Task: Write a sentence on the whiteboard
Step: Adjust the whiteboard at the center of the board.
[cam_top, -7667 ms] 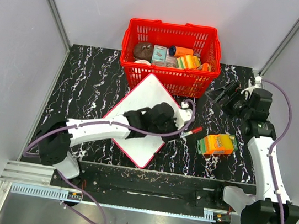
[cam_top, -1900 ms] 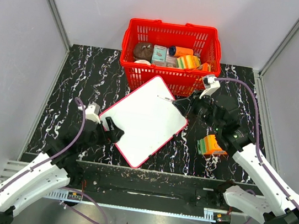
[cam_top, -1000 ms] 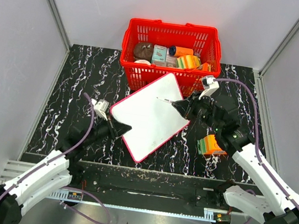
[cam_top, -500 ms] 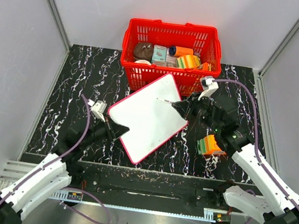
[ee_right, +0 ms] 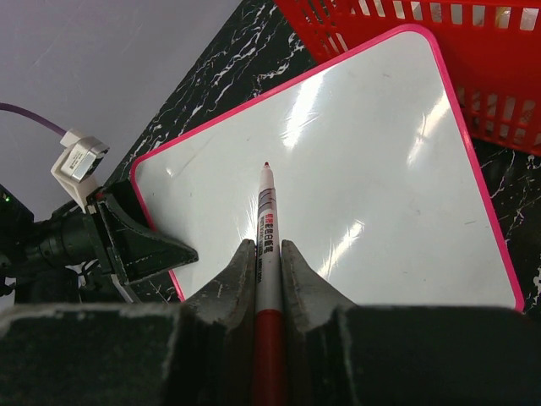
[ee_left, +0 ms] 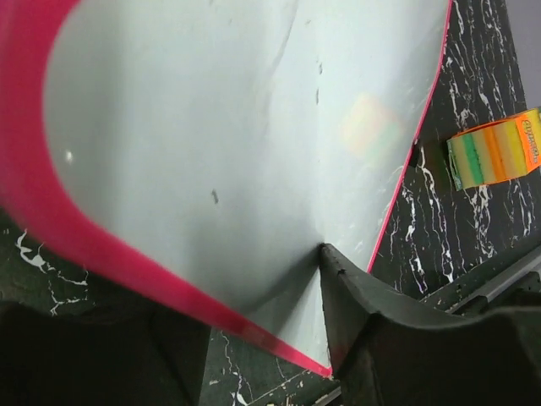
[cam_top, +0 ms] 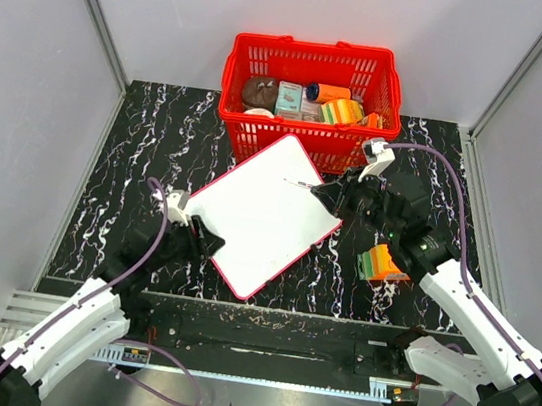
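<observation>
There is one whiteboard (cam_top: 262,214), one marker (ee_right: 266,222), one red basket (cam_top: 299,144) holding several small packages, one orange box (cam_top: 384,262) and two arms. The whiteboard lies cornerwise in the middle of the black marbled surface (cam_top: 159,137). Its far corner is against the basket's near wall and its near corner is close to the surface's near edge. The left arm runs from its near-left base up and rightward, low over the surface, and brings the left end effector (cam_top: 200,239) to the board's near-left edge. In the left wrist view the jaws are parted with the board's pink rim (ee_left: 127,262) between the fingers, and one fingertip (ee_left: 331,258) is against the white face. The right arm rises from its near-right base, bends above the orange box and reaches leftward. The right end effector (ee_right: 268,247) is closed tight on the marker, which points out over the board's far part. Whether the red tip touches the board cannot be told. The box sits just right of the board's near-right edge, with a narrow strip of surface between them. A wider stretch of dark surface shows left of the board and the basket, out to the grey side wall (cam_top: 19,127). The basket stands at the far edge against the back wall.
</observation>
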